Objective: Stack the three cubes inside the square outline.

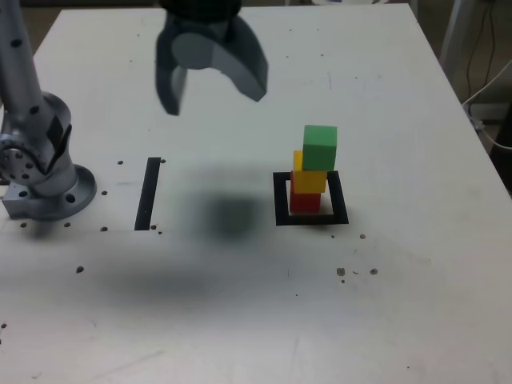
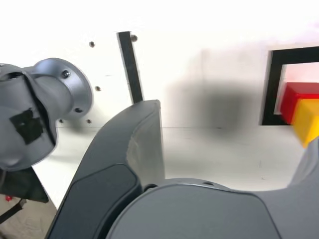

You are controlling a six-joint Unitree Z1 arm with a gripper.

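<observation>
Three cubes in the exterior view, one of each colour, stacked into a single upright column: red cube (image 1: 304, 201) at the bottom, yellow cube (image 1: 310, 176) on it, green cube (image 1: 320, 147) on top, set slightly toward the exterior view's right. Stack standing inside one square outline (image 1: 280, 200) on the white bench (image 1: 400, 304), long axis vertical. One tool (image 1: 214, 90) up high, well apart from the stack toward the exterior view's left, jaws spread wide, holding and touching nothing. One black stripe (image 1: 147, 194) near the arm base (image 1: 44, 180). Wrist view: two cubes partly visible, red (image 2: 301, 97) and yellow (image 2: 310, 122), within the outline (image 2: 271, 84); stripe (image 2: 130, 67) beyond one tool finger (image 2: 134, 154).
</observation>
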